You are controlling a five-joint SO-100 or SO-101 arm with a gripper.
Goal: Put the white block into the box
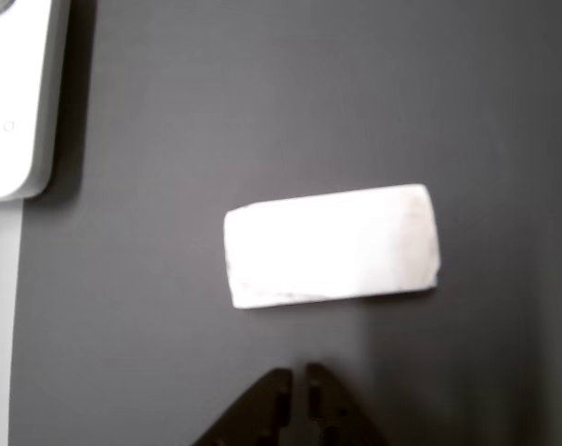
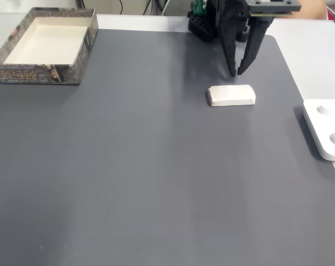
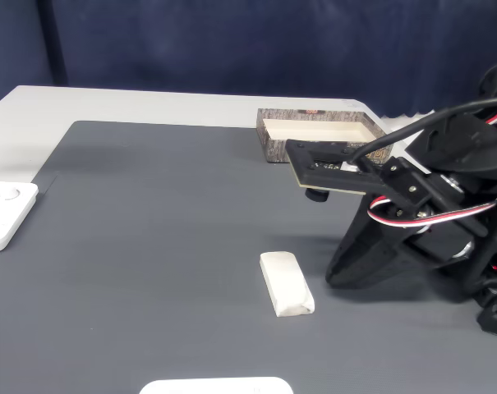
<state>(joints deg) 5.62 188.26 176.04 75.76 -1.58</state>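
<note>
The matte black plastic two-finger gripper [image 2: 239,72] has long fingers that taper to narrow tips; in the other view its tips [image 1: 297,376] show as two dark wedges with small notches along their inner edges. Above the fingers sits a flat dark plate with a thin tan edge [image 3: 334,168], a small black round knob beneath it. Behind the plate, a bulky black arm housing [image 3: 453,176] carries red, white and black twisted wires [image 3: 412,215] and a thick black cable.
</note>
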